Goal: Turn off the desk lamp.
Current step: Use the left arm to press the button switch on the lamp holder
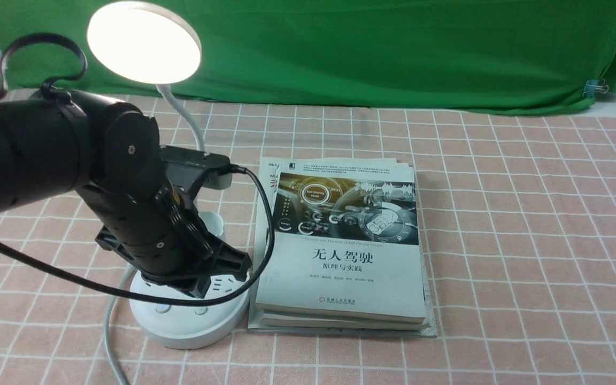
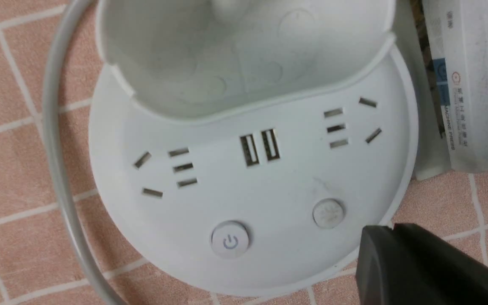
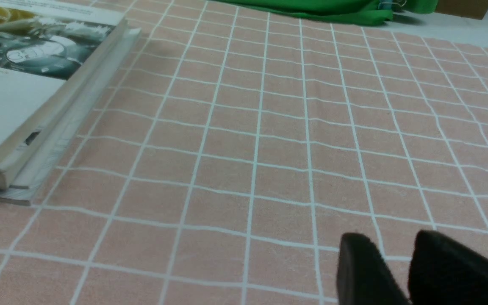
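Note:
The white desk lamp stands at the left, and its round head is glowing. Its round base lies under my left gripper. In the left wrist view the base shows sockets, two USB ports, a power button and a second round button. The cup holder sits behind them. My left gripper is shut and empty, its tip over the base's rim just beside the second button. My right gripper is empty above bare cloth, with a narrow gap between its fingers.
A stack of books lies right beside the base and shows in both wrist views. The lamp's grey cord curls round the base's left side. Green cloth hangs at the back of the pink checked tablecloth.

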You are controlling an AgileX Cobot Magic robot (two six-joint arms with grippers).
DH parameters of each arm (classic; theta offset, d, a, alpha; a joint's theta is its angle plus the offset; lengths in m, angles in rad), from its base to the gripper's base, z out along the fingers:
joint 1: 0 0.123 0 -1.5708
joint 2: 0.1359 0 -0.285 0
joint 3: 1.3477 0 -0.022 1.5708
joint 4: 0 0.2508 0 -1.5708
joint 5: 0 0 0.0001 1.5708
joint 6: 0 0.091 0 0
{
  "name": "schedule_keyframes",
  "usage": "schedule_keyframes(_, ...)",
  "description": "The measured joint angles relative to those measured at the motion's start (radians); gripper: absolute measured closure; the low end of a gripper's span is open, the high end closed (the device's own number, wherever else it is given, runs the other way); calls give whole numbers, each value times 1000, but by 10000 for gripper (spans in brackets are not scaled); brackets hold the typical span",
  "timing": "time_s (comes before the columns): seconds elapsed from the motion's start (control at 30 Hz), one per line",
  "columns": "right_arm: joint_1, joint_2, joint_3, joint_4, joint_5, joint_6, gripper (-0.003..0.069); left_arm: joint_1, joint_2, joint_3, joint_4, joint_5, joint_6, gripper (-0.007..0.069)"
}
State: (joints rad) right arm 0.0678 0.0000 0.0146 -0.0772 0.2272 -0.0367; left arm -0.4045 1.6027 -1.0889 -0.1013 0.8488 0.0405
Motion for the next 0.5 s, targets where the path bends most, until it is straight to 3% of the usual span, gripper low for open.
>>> schedule_keyframes(0.5, 0, 0, 0, 0, 0, 0, 419, -2, 127, 8, 2, -27, -1, 621)
